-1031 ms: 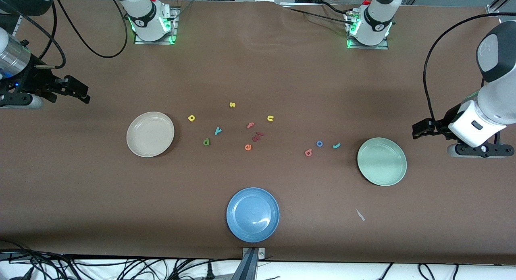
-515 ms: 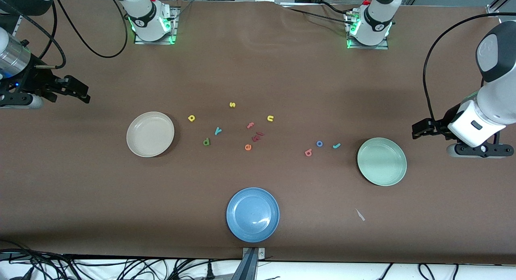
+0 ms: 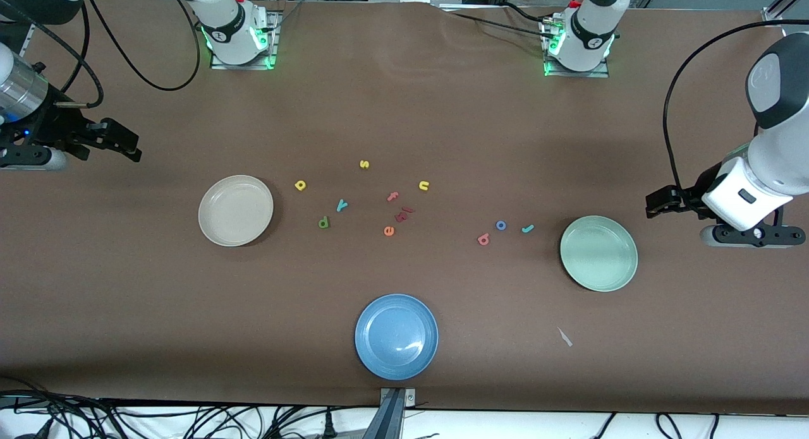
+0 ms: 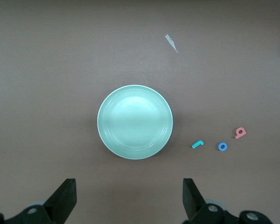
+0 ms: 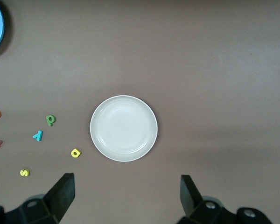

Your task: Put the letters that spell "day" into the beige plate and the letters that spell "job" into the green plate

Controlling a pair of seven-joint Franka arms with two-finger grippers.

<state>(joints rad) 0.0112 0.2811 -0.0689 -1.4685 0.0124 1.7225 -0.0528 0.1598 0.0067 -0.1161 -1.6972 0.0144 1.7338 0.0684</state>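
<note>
The left pincer (image 3: 657, 203) is hanging in the air over the counter (image 3: 404, 110) at the left arm's end, its jaws standing wide apart and gripping nothing; in the left wrist view its two fingers (image 4: 65, 200) are spread either side of bare counter. The green plate (image 3: 598, 253) is lying just beside it, nearer the front camera, and is holding nothing. Toward the middle of the counter from that plate, the letters that spell "job" are sitting in a short row: the teal j (image 3: 528, 228) nearest the plate, then the blue o (image 3: 500, 225), then the salmon b (image 3: 483, 239), all apart from each other.

The right pincer (image 3: 123, 142) is hanging over the right arm's end of the counter, likewise spread wide and carrying nothing. The beige plate (image 3: 236, 210) is lying near it, nearer the front camera, also bare. Beside that plate, toward the middle, the letters that spell "day" are resting loosely: the yellow a (image 3: 301, 186), the teal y (image 3: 342, 204) and the dark green d (image 3: 323, 222).

Between the two groups, a yellow s (image 3: 364, 164), yellow u (image 3: 423, 186), pink f (image 3: 393, 196) and orange e (image 3: 389, 230) are lying scattered. A blue plate (image 3: 396, 336) is sitting nearest the front camera.
</note>
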